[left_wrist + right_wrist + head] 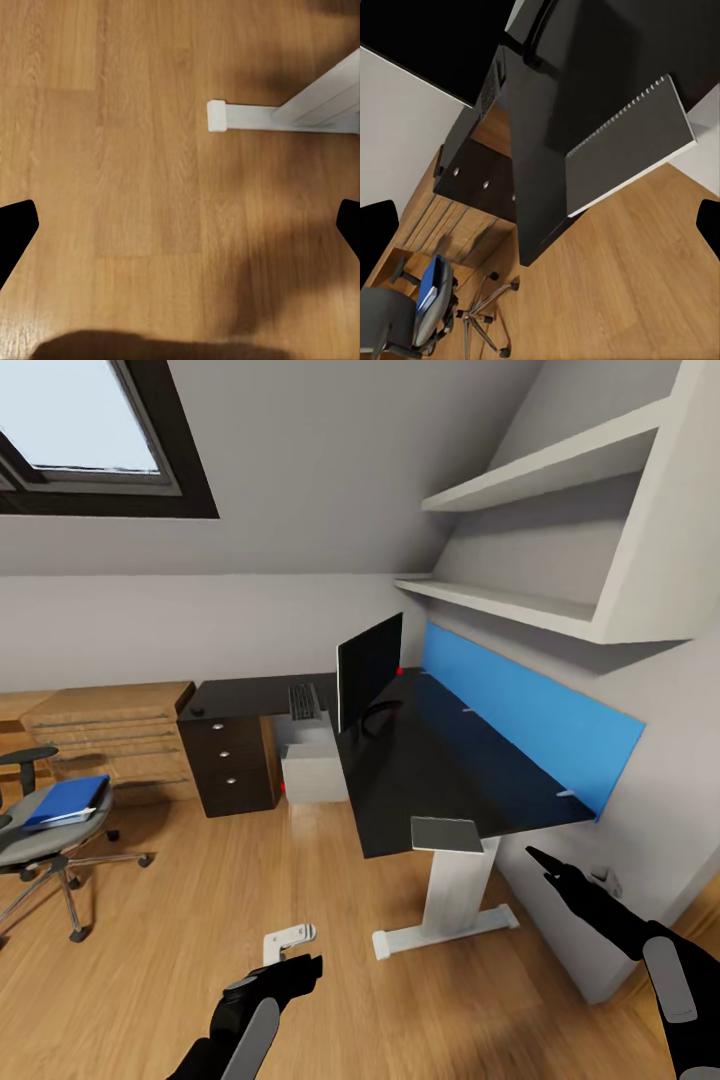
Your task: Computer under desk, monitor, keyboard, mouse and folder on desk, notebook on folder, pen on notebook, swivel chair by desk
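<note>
Two grippers idle, both spread wide, holding nothing: left gripper (290, 965) low over the oak floor, right gripper (548, 863) near the desk (450, 760) end. Grey notebook (447, 834) flat at desk's near edge, corner overhanging. Blue folder (68, 801) on swivel chair (40, 840) seat, well apart from desk. Folder probably light, floppy, slick-covered: best pinched at an overhanging edge, kept level.

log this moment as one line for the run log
folder on swivel chair | notebook at desk edge | both grippers empty, jaws open
</note>
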